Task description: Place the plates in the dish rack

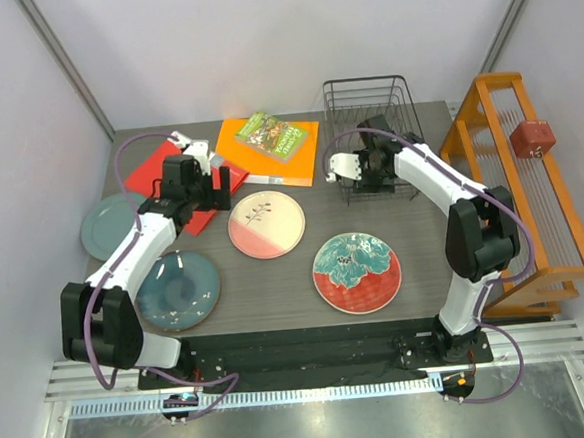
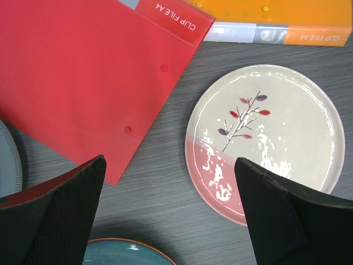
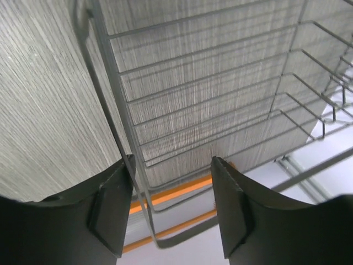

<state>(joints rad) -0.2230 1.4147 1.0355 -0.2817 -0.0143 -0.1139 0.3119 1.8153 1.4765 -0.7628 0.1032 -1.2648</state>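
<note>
Hovering left of centre, we are holding the left gripper (image 1: 212, 182) wide over the flat, glossy cream-and-pink plate (image 1: 266, 224), where a pinch risks slipping. At upper right, our right gripper (image 3: 172, 165) is straddling the rim of the dish rack (image 1: 369, 98), jaws parted, risking dragging it.

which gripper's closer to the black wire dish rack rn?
Right. The right gripper sits at the dish rack's near-right rim, jaws straddling the wire. The left gripper is across the table, over the red folder and cream-and-pink plate.
</note>
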